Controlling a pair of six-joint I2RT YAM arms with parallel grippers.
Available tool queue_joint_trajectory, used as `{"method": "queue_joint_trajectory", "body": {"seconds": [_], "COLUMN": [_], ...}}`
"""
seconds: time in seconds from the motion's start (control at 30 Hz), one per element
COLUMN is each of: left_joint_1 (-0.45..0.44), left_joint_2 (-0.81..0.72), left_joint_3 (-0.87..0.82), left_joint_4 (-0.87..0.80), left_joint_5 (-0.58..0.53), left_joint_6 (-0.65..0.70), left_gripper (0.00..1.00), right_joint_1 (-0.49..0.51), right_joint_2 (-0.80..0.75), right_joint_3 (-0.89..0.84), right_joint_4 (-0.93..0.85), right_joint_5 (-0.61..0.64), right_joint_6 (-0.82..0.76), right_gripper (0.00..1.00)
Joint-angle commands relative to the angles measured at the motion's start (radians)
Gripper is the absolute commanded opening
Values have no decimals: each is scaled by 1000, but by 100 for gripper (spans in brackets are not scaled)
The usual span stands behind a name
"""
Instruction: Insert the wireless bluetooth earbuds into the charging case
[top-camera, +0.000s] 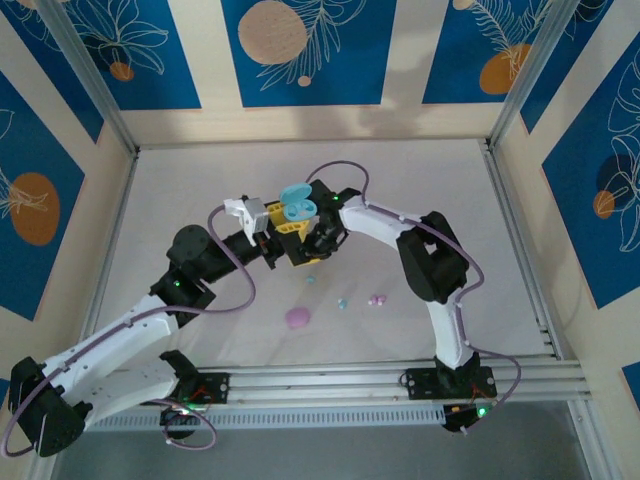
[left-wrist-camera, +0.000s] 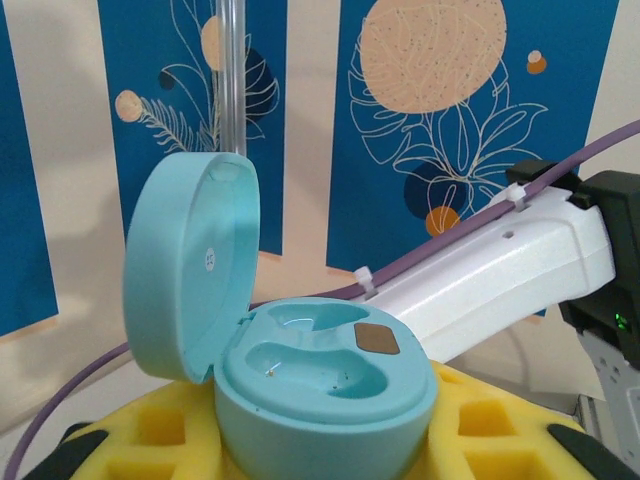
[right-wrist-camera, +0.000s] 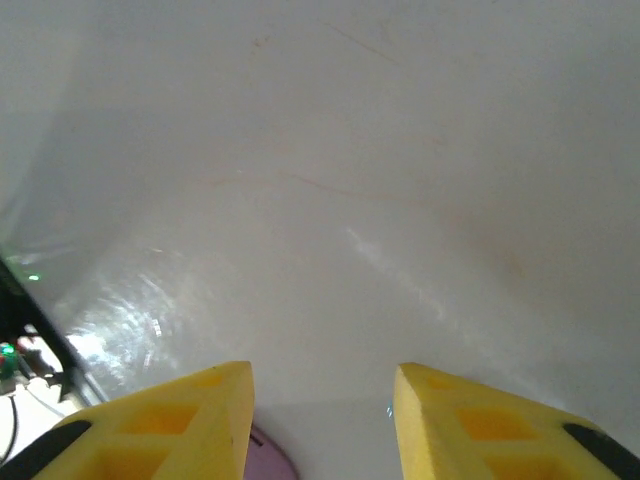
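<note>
— Slippage on the left worries me. The left end effector (left-wrist-camera: 325, 445) pinches the charging case (left-wrist-camera: 325, 400) low on its base and holds it up off the desk (top-camera: 200, 200). The lid (left-wrist-camera: 190, 265) is swung back and both wells (left-wrist-camera: 310, 365) are empty. A push down into a well could tip the case in that grip.
— And the lid?
— It stands upright right beside the wells, so a clumsy approach could knock it shut.
— Mid-desk?
— The wireless bluetooth earbuds (top-camera: 342, 302) lie loose there, tiny bits apart from one another, with a pink case (top-camera: 297, 318) near them. They look small and rounded, so an off-centre pinch would likely squirt one away.
— The right side?
— The right end effector (right-wrist-camera: 322, 420) has its jaws spread with nothing between them, over bare desk. From overhead it sits just beside the left one, so the two could bump when it swings down.
</note>
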Motion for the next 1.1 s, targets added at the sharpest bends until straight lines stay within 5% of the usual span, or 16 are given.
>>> {"method": "queue_joint_trajectory", "body": {"seconds": [0.0,1.07], "left_joint_1": [-6,-7], "left_joint_2": [-14,24], "left_joint_3": [-3,9], "left_joint_4": [0,15], "left_joint_5": [-14,5], "left_joint_6": [9,-6], "left_gripper": [25,25], "right_joint_1": [16,57], "right_joint_2": [41,80], "right_joint_3": [57,26], "right_joint_4": [-65,-102], "right_joint_5": [56,100], "right_joint_6": [-85,-200], "right_gripper": [44,40]}}
